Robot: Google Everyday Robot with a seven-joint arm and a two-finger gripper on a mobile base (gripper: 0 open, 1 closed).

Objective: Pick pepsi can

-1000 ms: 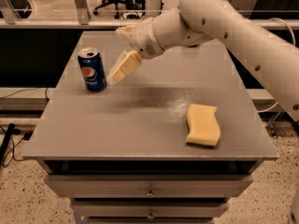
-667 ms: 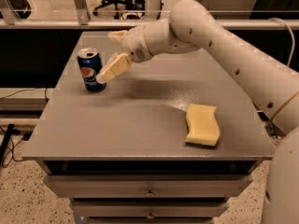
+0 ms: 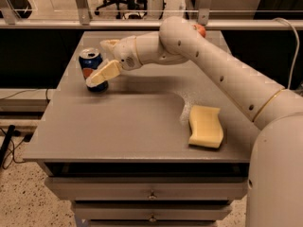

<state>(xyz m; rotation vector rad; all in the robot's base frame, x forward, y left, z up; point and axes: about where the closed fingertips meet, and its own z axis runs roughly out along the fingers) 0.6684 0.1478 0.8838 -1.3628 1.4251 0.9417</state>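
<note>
One pepsi can (image 3: 90, 61): upright, far left of the worktop (image 3: 118, 126);
gripper (image 3: 98, 62): fingers (image 3: 105, 73) spread apart, straddling the can, near finger across its front

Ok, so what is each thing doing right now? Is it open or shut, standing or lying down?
pepsi can: standing upright on the table, between the gripper's fingers.
gripper: open, at the can, one finger in front and one behind.
yellow sponge: lying flat on the table, untouched.
drawers: shut.
</note>
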